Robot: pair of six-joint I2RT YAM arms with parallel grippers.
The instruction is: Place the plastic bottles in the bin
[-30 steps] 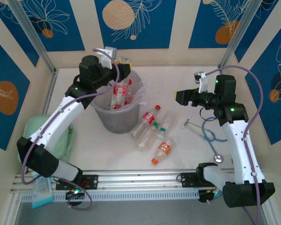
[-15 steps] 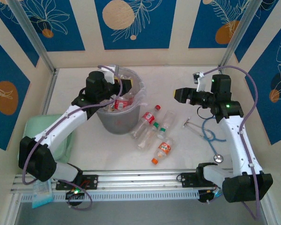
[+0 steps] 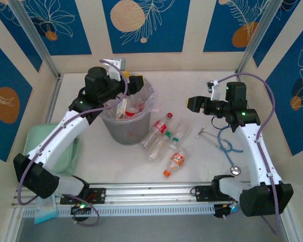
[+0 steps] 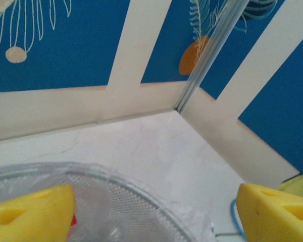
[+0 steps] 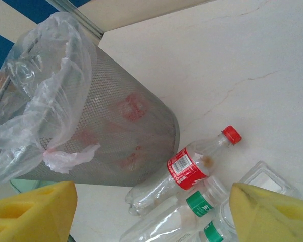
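- Four clear plastic bottles lie on the table [image 3: 202, 166] just right of the bin: one orange-capped bottle [image 3: 174, 162] nearest, one red-capped bottle [image 3: 160, 129], two green-labelled bottles [image 3: 178, 132].
- One grey mesh bin [image 3: 125, 130], bag-lined, holds red-labelled bottles [image 3: 133, 108]; their number is unclear.
- Right gripper [image 3: 194, 104]: spread wide, empty.
- Left gripper [image 3: 135, 83]: over the bin's far rim, spread wide, empty.

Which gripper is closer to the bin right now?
Left. The left gripper hangs open over the far rim of the bin; the right gripper is off to its right, past the loose plastic bottles.
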